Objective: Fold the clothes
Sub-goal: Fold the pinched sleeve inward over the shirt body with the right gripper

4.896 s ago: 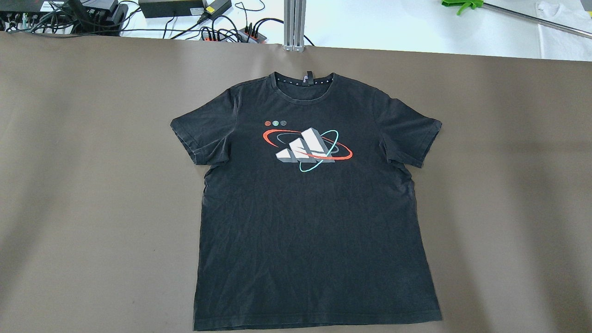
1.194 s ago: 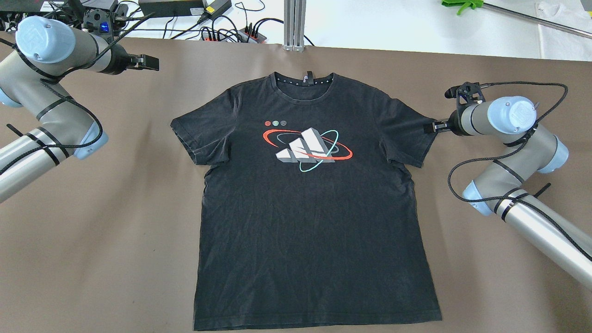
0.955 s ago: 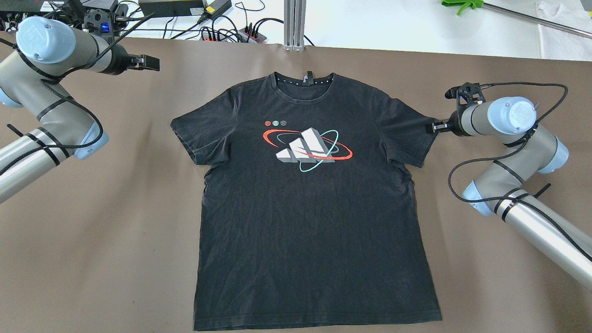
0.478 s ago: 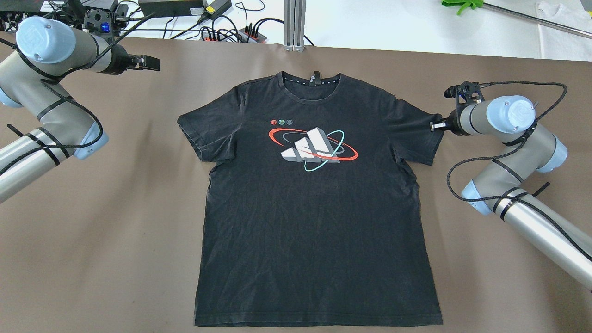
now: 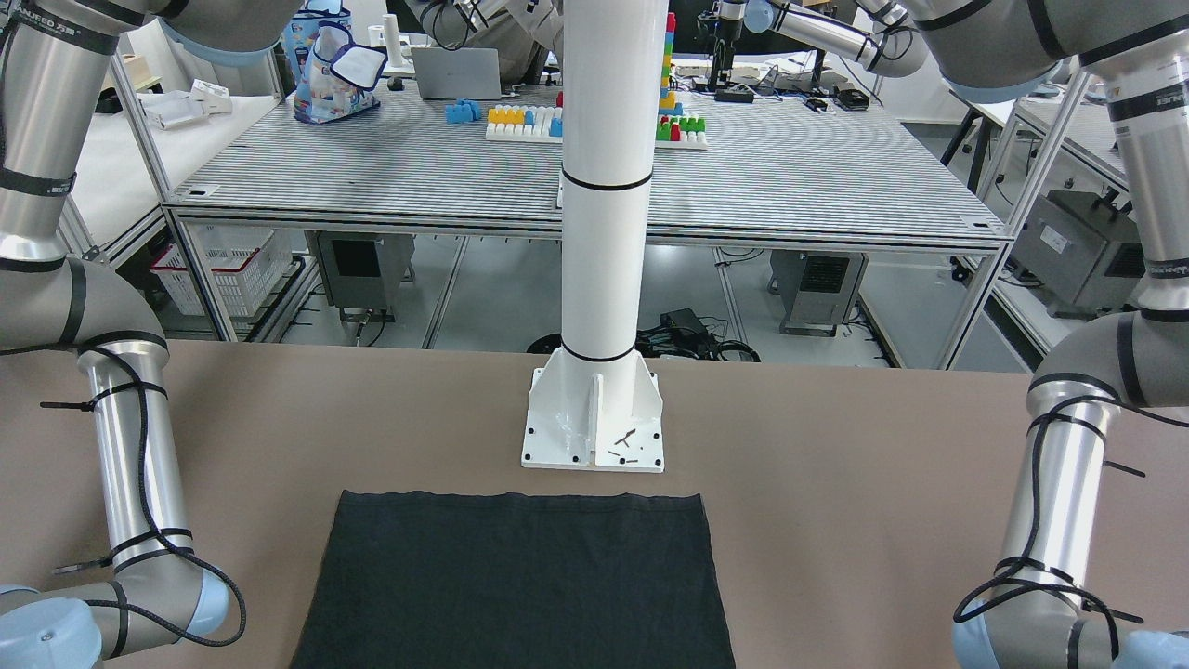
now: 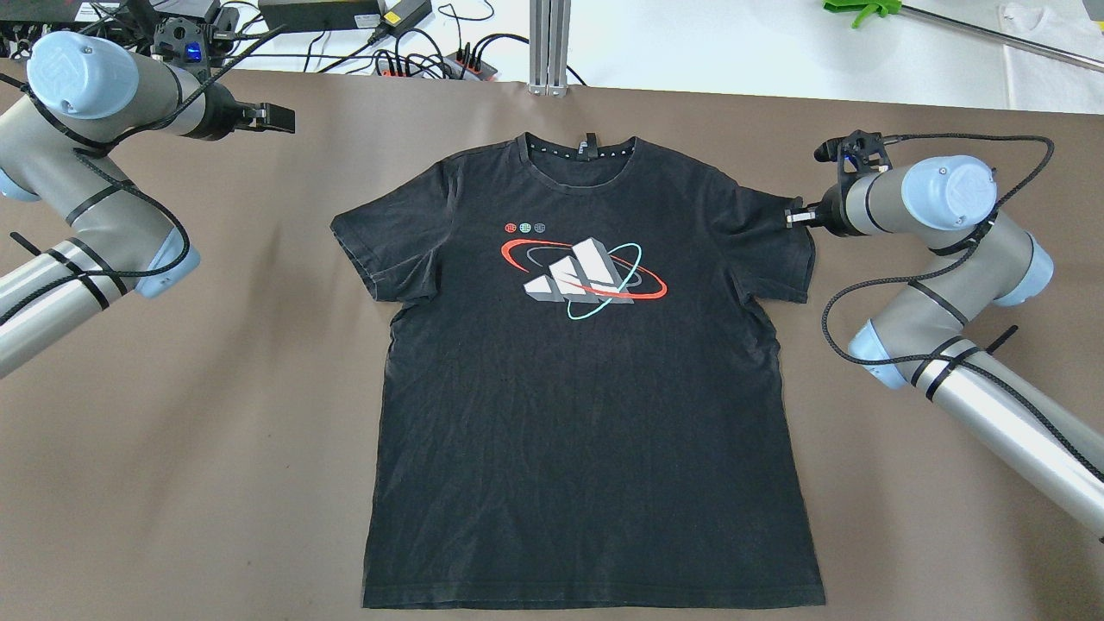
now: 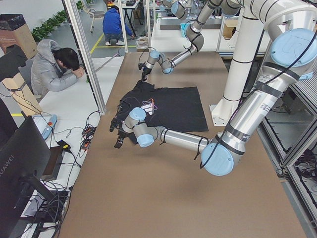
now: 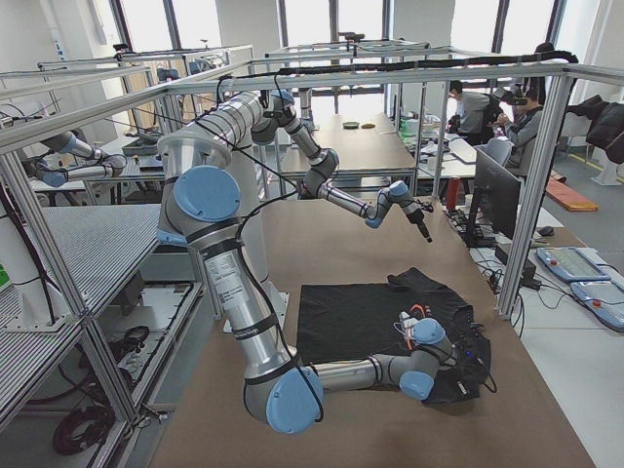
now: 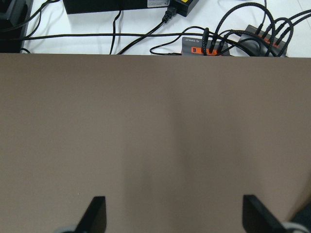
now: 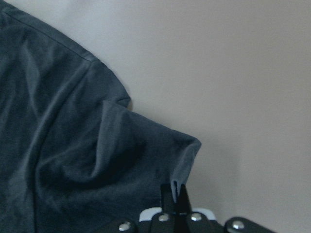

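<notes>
The clothes are one black T-shirt [image 6: 586,362] with a red, teal and grey chest print, lying flat and face up on the brown table. Its hem end shows in the front-facing view [image 5: 520,576]. My right gripper [image 6: 789,218] is shut on the hem of the shirt's right-hand sleeve [image 6: 780,250] and holds it slightly lifted and bunched. The right wrist view shows the pinched sleeve corner [image 10: 146,150] between its fingertips [image 10: 176,187]. My left gripper [image 6: 280,118] is open and empty over bare table, far left of the collar; its fingers [image 9: 97,216] stand wide apart.
A white pole's base plate [image 5: 594,437] stands just behind the shirt's hem. Cables and power strips [image 6: 431,60] lie beyond the table's far edge, also in the left wrist view [image 9: 209,46]. People sit at desks past that edge [image 7: 54,69].
Both arms came into view. The shirt's upper part slid slightly right. My right gripper then moved left and away with the sleeve hem, bunching the sleeve inward. Once in view, the left gripper stayed put.
</notes>
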{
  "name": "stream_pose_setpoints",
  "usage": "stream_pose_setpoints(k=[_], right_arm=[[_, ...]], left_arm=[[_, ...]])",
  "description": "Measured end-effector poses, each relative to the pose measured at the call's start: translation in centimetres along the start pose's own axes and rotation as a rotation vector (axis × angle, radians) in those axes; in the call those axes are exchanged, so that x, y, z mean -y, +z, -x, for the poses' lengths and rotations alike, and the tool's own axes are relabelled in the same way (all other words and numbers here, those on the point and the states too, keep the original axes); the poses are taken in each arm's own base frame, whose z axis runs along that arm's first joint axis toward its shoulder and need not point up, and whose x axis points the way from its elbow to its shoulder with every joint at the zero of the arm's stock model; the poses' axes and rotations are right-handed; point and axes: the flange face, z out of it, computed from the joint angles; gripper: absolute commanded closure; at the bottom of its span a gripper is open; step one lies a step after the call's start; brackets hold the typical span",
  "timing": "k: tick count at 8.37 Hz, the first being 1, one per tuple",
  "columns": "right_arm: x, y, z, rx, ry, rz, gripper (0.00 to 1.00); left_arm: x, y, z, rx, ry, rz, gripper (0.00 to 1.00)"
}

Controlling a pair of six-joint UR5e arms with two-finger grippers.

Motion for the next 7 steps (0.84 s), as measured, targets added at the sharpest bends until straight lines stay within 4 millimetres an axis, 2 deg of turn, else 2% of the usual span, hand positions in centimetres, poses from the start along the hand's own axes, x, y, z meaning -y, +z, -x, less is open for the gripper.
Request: stream_pose_setpoints(k=[2,4,5,7], right_arm=[[2.9,-2.8,3.7,0.018,0.008,0.012,1.00],[5.7,-4.6,7.5,0.034,0.010,0.004,1.00],[5.9,-4.6,9.2,0.044,0.022,0.003,1.00],[4.6,-3.3,13.6,0.041,0.028,-0.011,1.00]], left_arm=[[0.0,0.0,0.1,0.003,-0.001,0.001,0.00],[-0.1,0.1,0.1,0.003,0.000,0.002,0.00],[-0.1,0.1,0.1,0.003,0.000,0.002,0.00],[-0.1,0.2,0.1,0.005,0.000,0.002,0.00]])
